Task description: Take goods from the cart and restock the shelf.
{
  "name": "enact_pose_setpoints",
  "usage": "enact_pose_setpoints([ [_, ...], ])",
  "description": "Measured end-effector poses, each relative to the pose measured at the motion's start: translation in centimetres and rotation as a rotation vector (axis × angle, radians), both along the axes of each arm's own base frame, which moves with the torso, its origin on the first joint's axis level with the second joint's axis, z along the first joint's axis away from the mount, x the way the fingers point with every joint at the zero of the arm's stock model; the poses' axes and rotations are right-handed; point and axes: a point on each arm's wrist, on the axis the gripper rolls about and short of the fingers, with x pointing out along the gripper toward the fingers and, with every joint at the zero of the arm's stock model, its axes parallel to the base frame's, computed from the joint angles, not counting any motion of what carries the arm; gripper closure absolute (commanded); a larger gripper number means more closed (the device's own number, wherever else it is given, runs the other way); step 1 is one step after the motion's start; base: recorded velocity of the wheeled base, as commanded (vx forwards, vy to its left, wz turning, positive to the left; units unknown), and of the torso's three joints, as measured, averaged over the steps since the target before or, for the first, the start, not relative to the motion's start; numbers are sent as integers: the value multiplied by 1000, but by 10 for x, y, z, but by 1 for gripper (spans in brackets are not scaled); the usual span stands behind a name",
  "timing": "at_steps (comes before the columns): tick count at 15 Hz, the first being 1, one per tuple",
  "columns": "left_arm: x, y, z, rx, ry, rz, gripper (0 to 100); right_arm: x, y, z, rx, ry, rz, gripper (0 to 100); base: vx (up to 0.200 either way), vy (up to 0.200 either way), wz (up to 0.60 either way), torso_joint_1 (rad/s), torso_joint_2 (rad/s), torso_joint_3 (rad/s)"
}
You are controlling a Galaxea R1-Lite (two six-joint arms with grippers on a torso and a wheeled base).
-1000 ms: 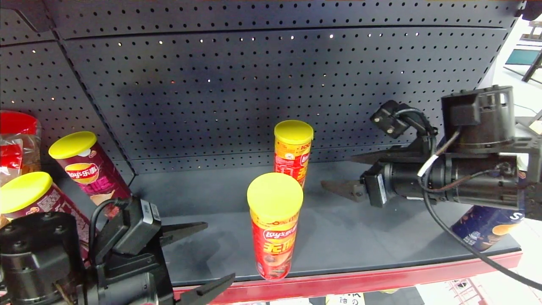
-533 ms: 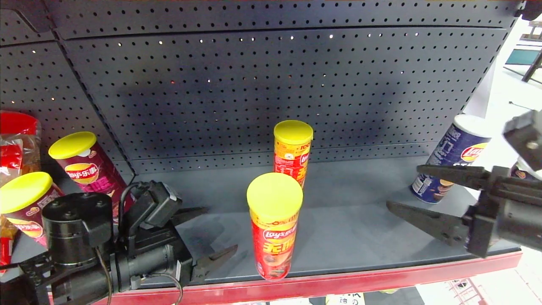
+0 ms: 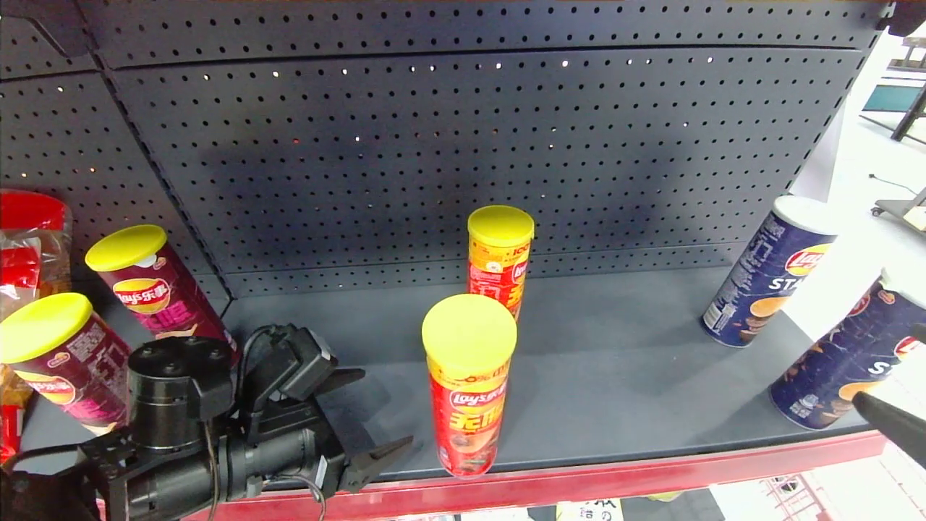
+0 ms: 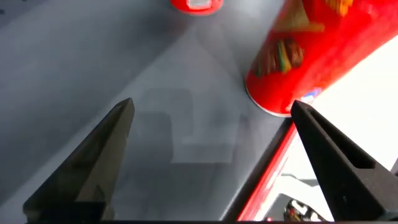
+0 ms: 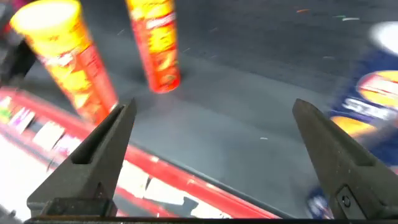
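Dark grey metal shelf [image 3: 615, 376]; just right of wide-open left gripper [image 3: 385, 407], tall red cardboard tube [image 3: 469, 394], yellow lid. Probably light, crushable: grip mid-body gently. Right gripper [image 5: 214, 106] spread wide.

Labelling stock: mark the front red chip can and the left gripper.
front red cylindrical chip can with yellow lid [image 3: 466, 420], head view, side wall.
left gripper [image 3: 386, 407], head view, midway between fingertips.

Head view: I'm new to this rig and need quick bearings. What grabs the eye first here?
Two red cans with yellow lids stand mid-shelf, the front can at the red front edge, the rear can behind it. Two dark blue cans stand at the right end. The left gripper hangs open just left of the front can.
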Motion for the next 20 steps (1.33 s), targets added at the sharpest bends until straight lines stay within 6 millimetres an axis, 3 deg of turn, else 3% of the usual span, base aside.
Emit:
enact_pose_setpoints([
  [6, 13, -11, -10, 15, 26, -14, 0, -11, -8, 7, 34, -65, -68, 0, 0, 0, 0, 0, 0, 0],
  [20, 30, -29, -21, 24, 43, -42, 0, -12, -9, 5, 51, -55, -87, 0, 0, 0, 0, 0, 0, 0],
])
